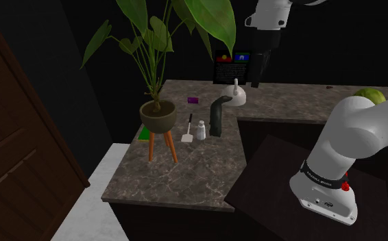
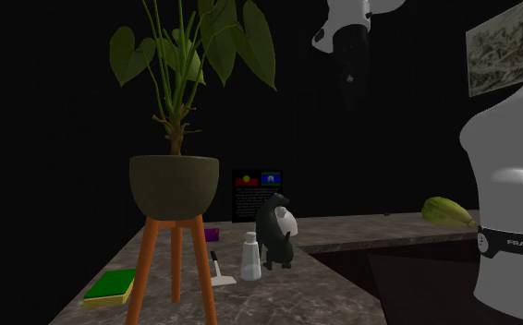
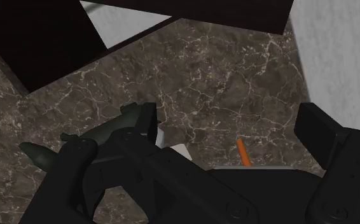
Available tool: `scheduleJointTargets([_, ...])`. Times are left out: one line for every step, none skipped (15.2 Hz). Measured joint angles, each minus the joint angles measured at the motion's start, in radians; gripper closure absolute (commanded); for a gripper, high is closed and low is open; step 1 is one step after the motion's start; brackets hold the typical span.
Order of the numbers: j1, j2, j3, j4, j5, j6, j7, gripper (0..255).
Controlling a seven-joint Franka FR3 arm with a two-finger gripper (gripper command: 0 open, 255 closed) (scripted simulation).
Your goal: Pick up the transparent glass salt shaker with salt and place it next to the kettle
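Note:
The salt shaker (image 1: 201,130) is a small white bottle standing on the dark marble counter (image 1: 186,171), close beside a dark green animal figurine (image 1: 216,116). In the second exterior view, the shaker (image 2: 249,257) stands just left of that figurine (image 2: 273,233). A white domed kettle (image 1: 235,96) sits further back, behind the figurine. My gripper (image 1: 258,77) hangs high above the counter, over the kettle area and far from the shaker. In the wrist view the gripper (image 3: 229,130) is open with nothing between its fingers, and the figurine (image 3: 99,135) lies below beside one finger.
A potted plant (image 1: 158,115) on orange legs stands left of the shaker, with a white spatula (image 1: 188,132) between them. A green pad (image 1: 143,135), a purple block (image 1: 193,100), a black picture card (image 1: 230,67) and a green fruit (image 1: 368,95) also lie around. A brown door (image 1: 14,144) stands left.

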Motion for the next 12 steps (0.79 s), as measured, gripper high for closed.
scheduleJointTargets([0.0,0.0,0.0,0.0,0.0,0.0,0.0,0])
scheduleJointTargets([-0.001,0.007,-0.001,-0.013,-0.002,0.022,-0.004,0])
scheduleJointTargets([0.0,0.012,0.004,-0.031,0.0,0.052,-0.003,0])
scheduleJointTargets([-0.002,0.027,0.005,-0.046,0.0,0.089,-0.006,0])
scheduleJointTargets([-0.005,0.037,0.0,-0.07,-0.005,0.13,-0.016,0])
scheduleJointTargets([-0.008,0.055,-0.001,-0.088,-0.008,0.173,-0.023,0])
scheduleJointTargets([-0.009,0.068,-0.001,-0.109,-0.009,0.217,-0.028,0])
scheduleJointTargets([-0.01,0.089,0.002,-0.124,-0.009,0.261,-0.029,0])
scheduleJointTargets([-0.012,0.111,0.001,-0.138,-0.011,0.306,-0.035,0])
scheduleJointTargets([-0.013,0.137,0.003,-0.155,-0.011,0.356,-0.038,0])
scheduleJointTargets([-0.015,0.168,0.005,-0.168,-0.011,0.408,-0.041,0])
scheduleJointTargets([-0.017,0.201,0.005,-0.177,-0.013,0.459,-0.045,0])
